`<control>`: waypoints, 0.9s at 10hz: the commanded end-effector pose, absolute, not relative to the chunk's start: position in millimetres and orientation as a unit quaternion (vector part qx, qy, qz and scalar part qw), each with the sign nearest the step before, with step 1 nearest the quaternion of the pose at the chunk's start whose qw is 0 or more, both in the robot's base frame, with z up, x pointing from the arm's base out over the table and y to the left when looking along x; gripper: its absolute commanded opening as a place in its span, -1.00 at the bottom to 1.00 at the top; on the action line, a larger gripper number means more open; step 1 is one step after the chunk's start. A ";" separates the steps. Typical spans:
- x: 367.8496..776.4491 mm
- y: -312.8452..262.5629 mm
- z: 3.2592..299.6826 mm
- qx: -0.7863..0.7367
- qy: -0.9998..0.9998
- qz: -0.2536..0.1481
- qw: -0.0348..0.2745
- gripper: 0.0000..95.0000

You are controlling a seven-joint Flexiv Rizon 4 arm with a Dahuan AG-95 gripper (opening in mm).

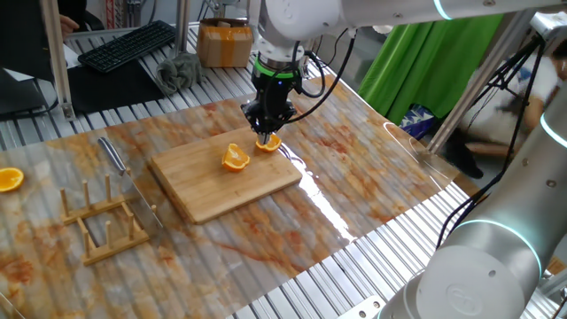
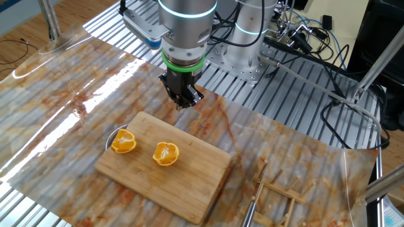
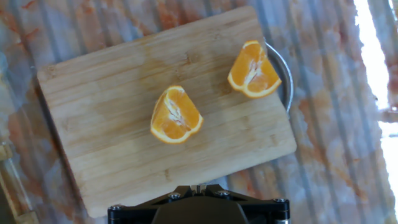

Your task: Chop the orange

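Note:
The orange lies as two cut pieces on the wooden board (image 3: 99, 106), flesh up. One piece (image 3: 176, 116) is near the board's middle. The other (image 3: 253, 70) is by a corner, over a thin metal rim (image 3: 287, 74). The fixed views show the same two pieces (image 2: 166, 153) (image 2: 124, 142) (image 1: 235, 158). My gripper (image 2: 184, 103) hangs above the board's edge, apart from both pieces. In the hand view its fingertips (image 3: 198, 186) meet with nothing between them. In one fixed view the gripper (image 1: 266, 133) partly hides the corner piece (image 1: 269, 143).
A knife (image 1: 113, 157) lies on the mat left of the board, next to a wooden rack (image 1: 102, 221). Another orange half (image 1: 9, 179) sits at the far left edge. A keyboard (image 1: 128, 44) and a cardboard box (image 1: 223, 42) stand behind the table.

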State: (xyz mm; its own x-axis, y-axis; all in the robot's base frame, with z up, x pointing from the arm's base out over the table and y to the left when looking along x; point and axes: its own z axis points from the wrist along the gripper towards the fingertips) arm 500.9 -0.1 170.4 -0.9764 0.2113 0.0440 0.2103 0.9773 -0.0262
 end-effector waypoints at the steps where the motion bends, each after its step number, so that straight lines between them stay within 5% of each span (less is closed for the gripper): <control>1: 500.0 0.0 170.0 -0.093 -0.995 0.010 0.024 -1.00; 9: 500.0 0.0 170.0 -0.114 -0.993 -0.001 0.032 -1.00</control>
